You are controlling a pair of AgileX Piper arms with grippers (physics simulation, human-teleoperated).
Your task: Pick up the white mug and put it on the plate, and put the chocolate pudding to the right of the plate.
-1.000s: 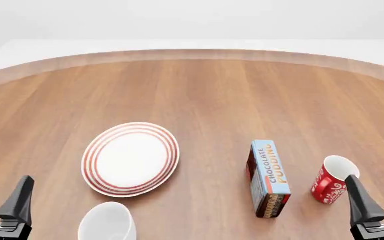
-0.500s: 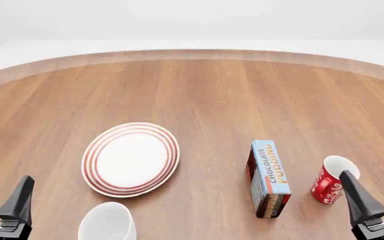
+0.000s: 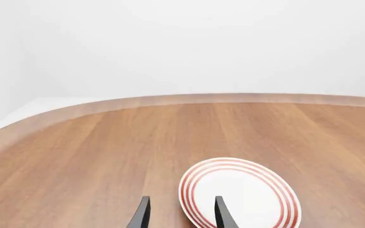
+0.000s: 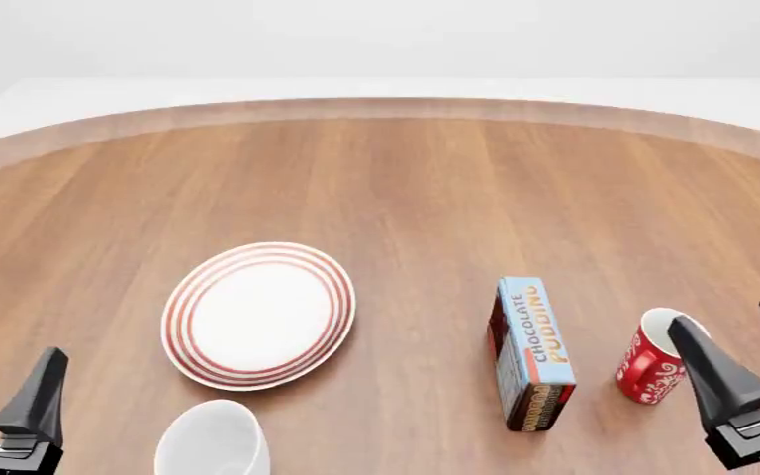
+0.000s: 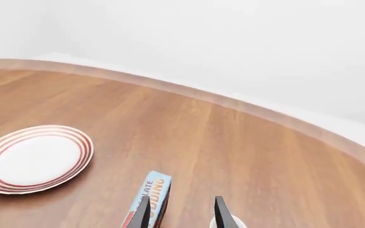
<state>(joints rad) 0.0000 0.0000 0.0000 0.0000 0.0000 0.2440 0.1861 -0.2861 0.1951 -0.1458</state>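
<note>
Right gripper (image 4: 755, 364): sits farther forward and a little higher in the front view than before, fingers parted.
Red swirl-patterned ceramic mug (image 4: 653, 359): rim now partly hidden behind that gripper's near finger.

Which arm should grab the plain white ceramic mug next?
Left, probably. The white mug sits at the near edge beside the open, empty left gripper, just below the red-ringed plate. The right gripper hangs by the red mug.

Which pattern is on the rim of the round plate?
Several concentric red rings on white, around the round white plate's rim; clearest in the front view.
</note>
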